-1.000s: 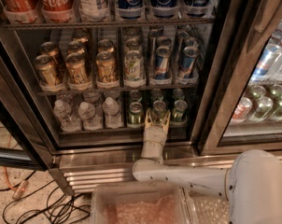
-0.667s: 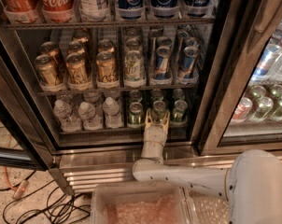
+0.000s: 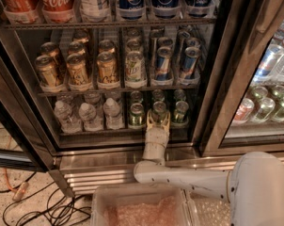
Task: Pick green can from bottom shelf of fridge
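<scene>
Fridge (image 3: 132, 158) bottom shelf (image 3: 104, 132): upright green can (image 3: 159, 107), top up, gripper (image 3: 159, 117) around it, closure unclear.

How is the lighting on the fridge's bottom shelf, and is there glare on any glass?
Camera view: the bottom shelf is dim and shadowed, the green can dull; the pale gripper, at that can at the shelf front, is the brightest thing there. A pale sheen washes over the glass on the right.
</scene>
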Available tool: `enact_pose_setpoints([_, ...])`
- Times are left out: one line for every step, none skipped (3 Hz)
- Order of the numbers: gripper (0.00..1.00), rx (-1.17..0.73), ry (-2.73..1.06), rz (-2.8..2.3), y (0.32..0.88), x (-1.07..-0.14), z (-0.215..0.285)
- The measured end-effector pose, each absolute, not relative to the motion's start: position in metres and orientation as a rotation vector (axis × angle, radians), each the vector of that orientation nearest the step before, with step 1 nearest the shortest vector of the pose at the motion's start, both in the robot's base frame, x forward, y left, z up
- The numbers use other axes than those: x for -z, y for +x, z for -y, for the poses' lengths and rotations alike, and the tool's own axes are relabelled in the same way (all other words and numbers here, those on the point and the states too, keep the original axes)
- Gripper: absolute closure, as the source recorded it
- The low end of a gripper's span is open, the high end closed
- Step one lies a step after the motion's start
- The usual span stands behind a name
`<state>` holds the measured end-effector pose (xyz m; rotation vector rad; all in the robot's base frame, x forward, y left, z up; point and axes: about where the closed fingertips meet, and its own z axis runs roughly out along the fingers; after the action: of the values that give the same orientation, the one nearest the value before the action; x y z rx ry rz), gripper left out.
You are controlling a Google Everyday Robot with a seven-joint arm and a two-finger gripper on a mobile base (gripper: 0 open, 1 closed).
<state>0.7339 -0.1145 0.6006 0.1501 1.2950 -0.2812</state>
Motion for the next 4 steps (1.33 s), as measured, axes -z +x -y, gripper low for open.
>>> enact_pose_setpoints([1.0, 0.255, 0.157, -1.266, 0.721, -0.61, 0.107])
enact_pose_setpoints([1.0, 0.213, 0.152, -1.208, 0.703, -0.63, 0.095])
enact_pose_setpoints([1.0, 0.179, 0.135, -1.157, 0.69, -0.649, 0.084])
enact_pose_setpoints([1.0, 0.174, 0.11, -1.142, 0.672, -0.657, 0.082])
